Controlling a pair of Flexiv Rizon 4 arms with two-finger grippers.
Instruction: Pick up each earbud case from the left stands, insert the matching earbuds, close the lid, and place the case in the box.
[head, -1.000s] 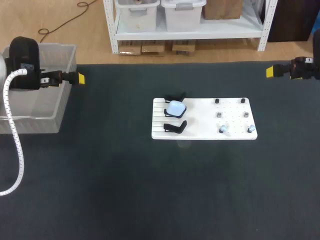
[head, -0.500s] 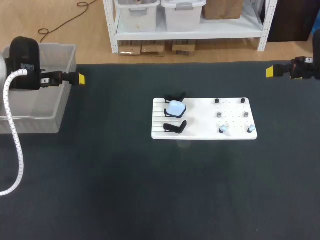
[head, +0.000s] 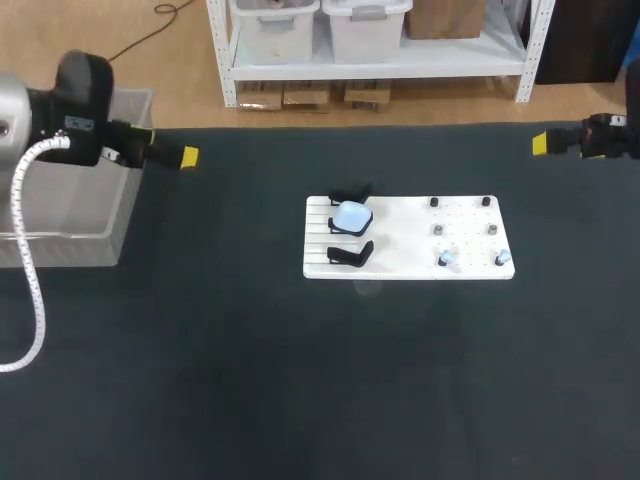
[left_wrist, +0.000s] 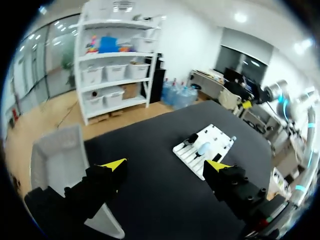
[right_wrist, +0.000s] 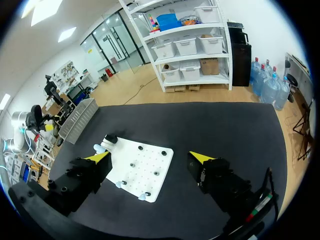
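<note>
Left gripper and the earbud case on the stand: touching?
Apart. Head view: left gripper hangs near the box, with open mat between it and the earbud case.

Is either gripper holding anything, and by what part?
Nothing held: left gripper and right gripper are open and empty; the earbud case sits ungripped.

left pincer and right pincer both spread wide, well apart.

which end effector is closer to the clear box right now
Left. The left end effector hovers just beyond the right wall of the box. The right end effector is far off on the opposite side, beyond the white board.
</note>
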